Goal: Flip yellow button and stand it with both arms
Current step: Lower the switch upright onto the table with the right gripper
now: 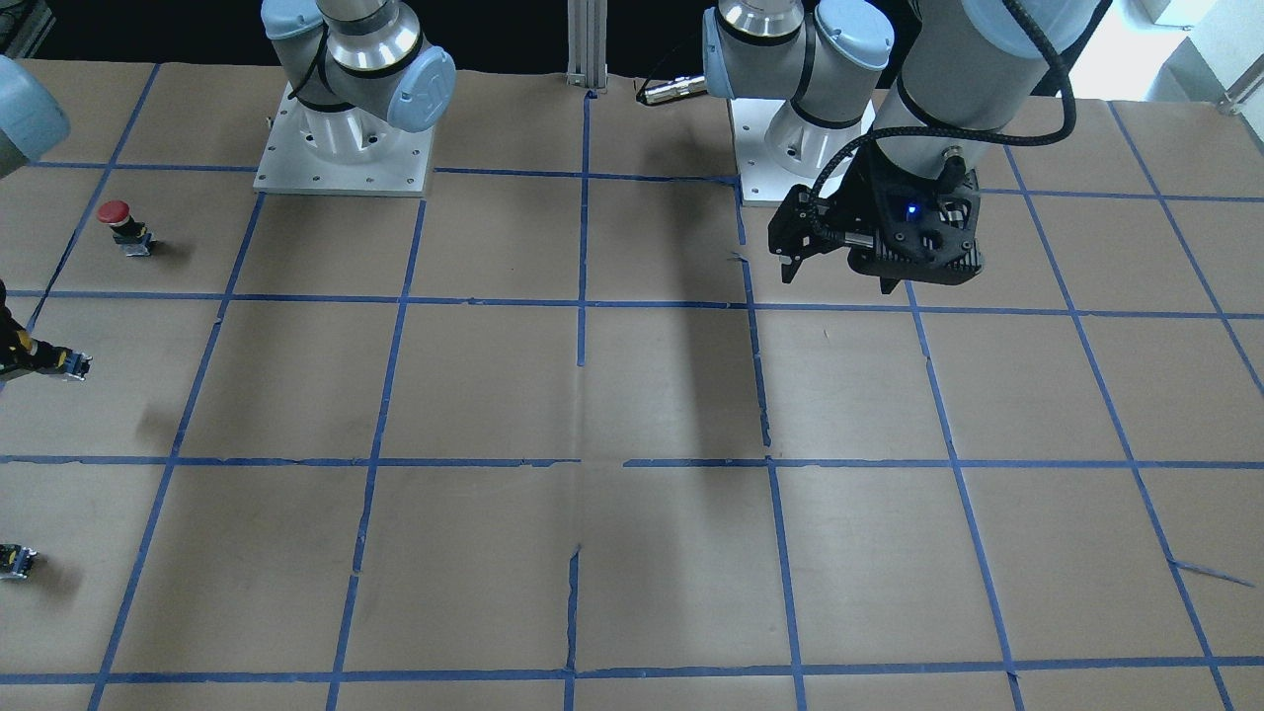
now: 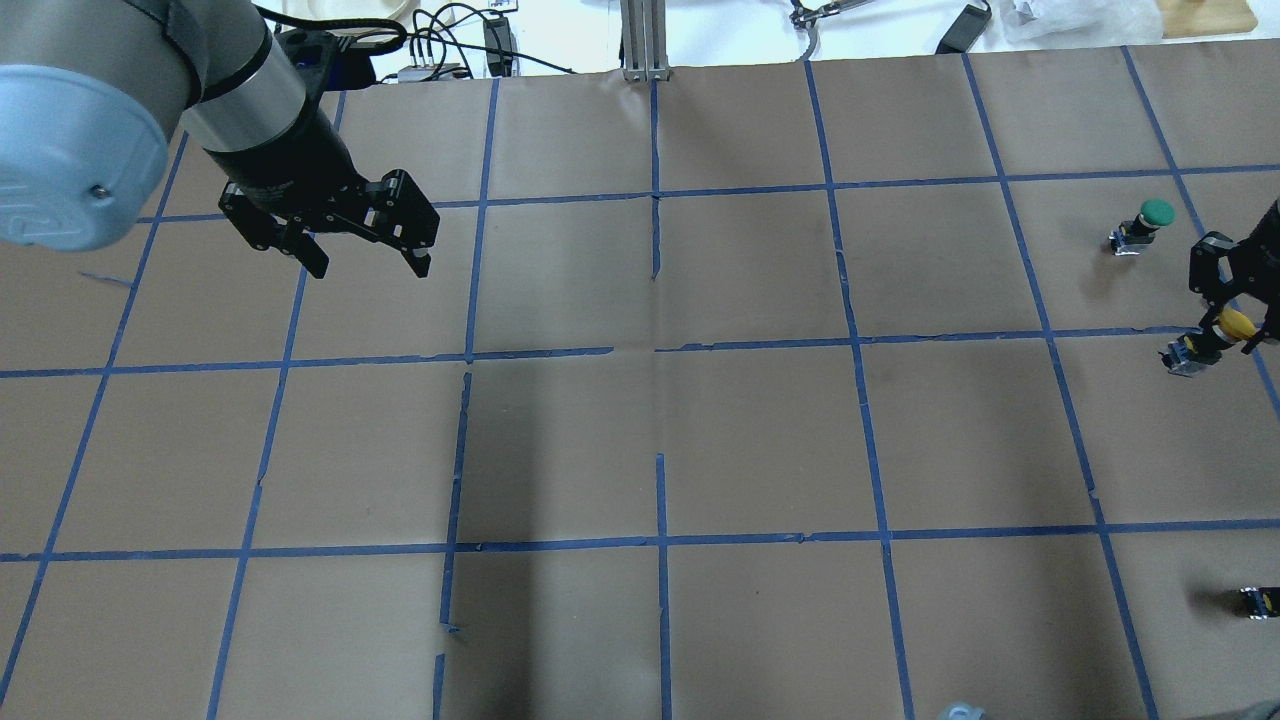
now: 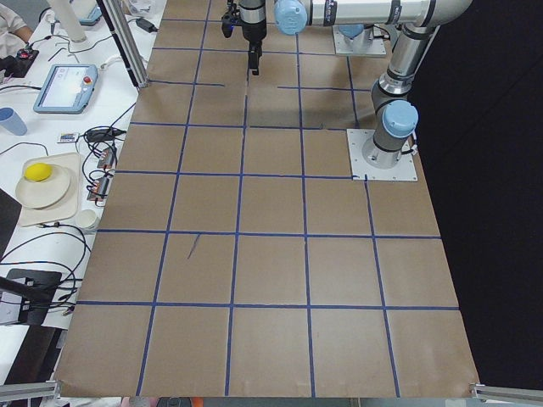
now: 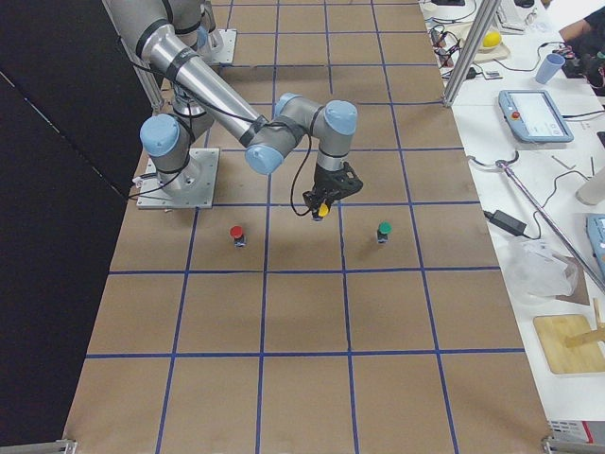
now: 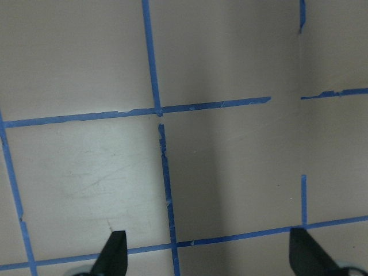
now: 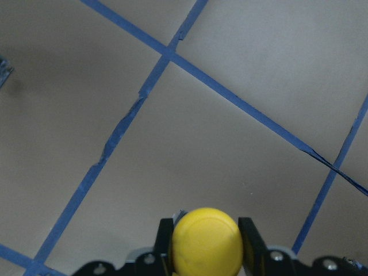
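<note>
You'll find the small yellow-capped push-button (image 2: pixel 1190 353), a round mushroom cap on a black-and-silver blocky body, at the tabletop's (image 2: pixel 760 440) far right edge. It is pinched by its cap between the 2 fingers of the silver-grey right arm's black right gripper (image 6: pixel 206 241). It is upright, with the body pointing down. The black left gripper (image 2: pixel 368 266) hangs spread and empty over the left side, well apart from it.
</note>
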